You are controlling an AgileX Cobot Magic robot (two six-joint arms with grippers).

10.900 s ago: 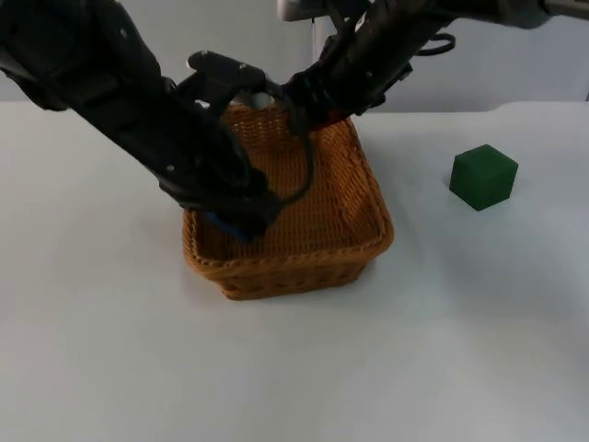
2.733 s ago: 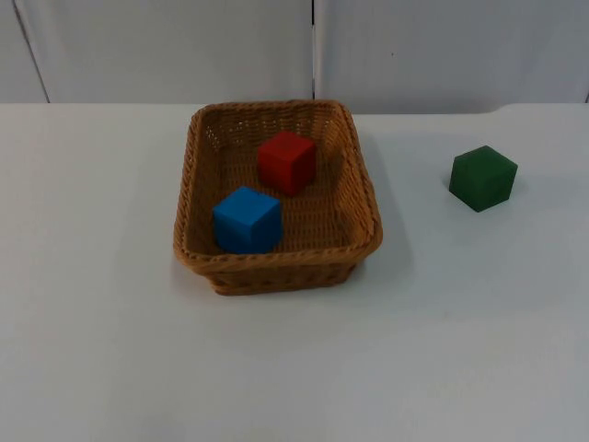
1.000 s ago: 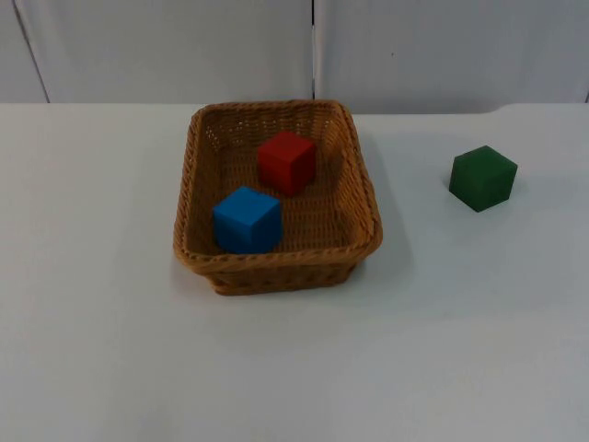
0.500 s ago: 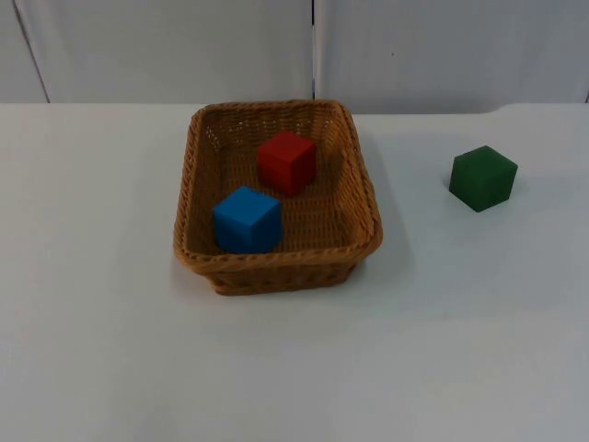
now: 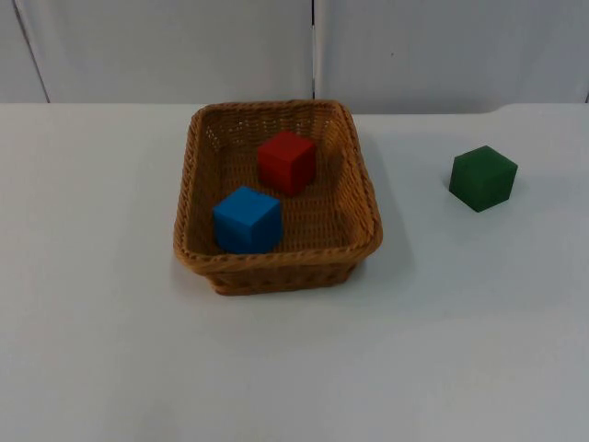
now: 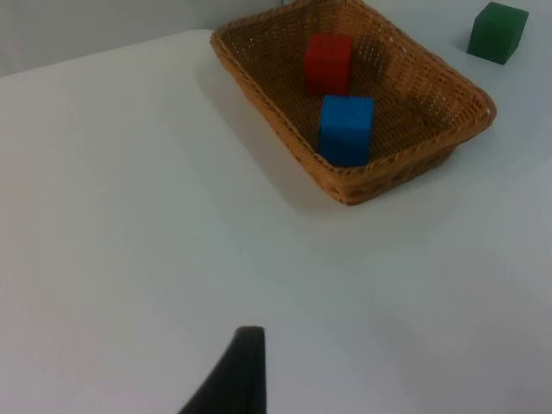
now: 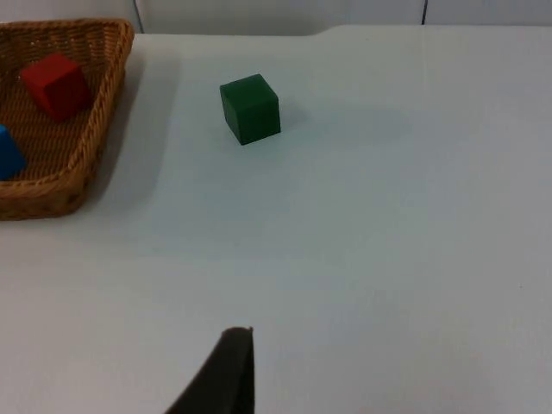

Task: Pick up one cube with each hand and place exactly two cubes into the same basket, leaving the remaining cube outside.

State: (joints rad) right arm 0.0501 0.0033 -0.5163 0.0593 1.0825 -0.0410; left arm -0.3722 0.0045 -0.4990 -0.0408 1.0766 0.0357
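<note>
Left wrist view gives me one black fingertip of the left gripper [image 6: 235, 375] poised over bare white table [image 6: 129, 216], well back from the wicker basket [image 6: 259, 82]; with a single fingertip in sight I cannot tell whether that gripper is apart or together. From the right wrist I get the same: one black fingertip of the right gripper [image 7: 226, 373] above the open table, well apart from the cubes, and again I cannot tell how its fingers stand. Both arms wait, pulled back from the work area. Moving outward, the basket sits on the table with the red cube [image 6: 328, 62] and the blue cube [image 6: 346, 129] resting on its woven floor, near each other with a gap between them, the red one toward the far wall and the blue one close to the near rim. From the top I read the same layout. The green cube [image 5: 483, 178] stands on the table outside the basket, well to the right of it, apart from its rim, with the grey partition wall [image 5: 184, 46] beyond.
</note>
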